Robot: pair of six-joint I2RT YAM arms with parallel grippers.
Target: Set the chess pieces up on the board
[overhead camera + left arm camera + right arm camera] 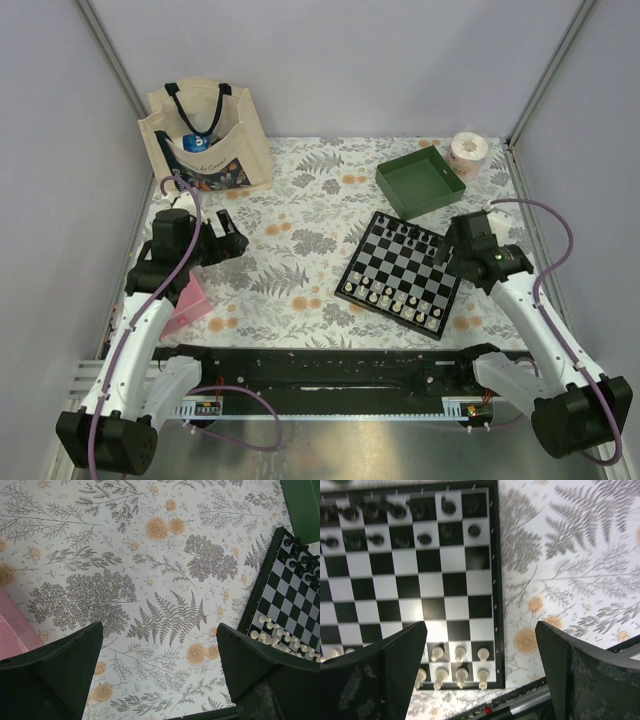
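Plainly, one small black-and-white checkered board (400, 268) lies right of centre on the floral counter (300, 250). It carries two rows of cream-white chess pieces (395, 298) nearest the arms and two rows of black chess pieces (408, 236) opposite; exact counts blur. Both hands are released and empty: the right hand (480, 627) above the board's right edge, the left hand (160, 626) over the counter.

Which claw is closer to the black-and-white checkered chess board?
Right: the right gripper hangs over the checkered board; the left gripper is far left, over floral cloth.
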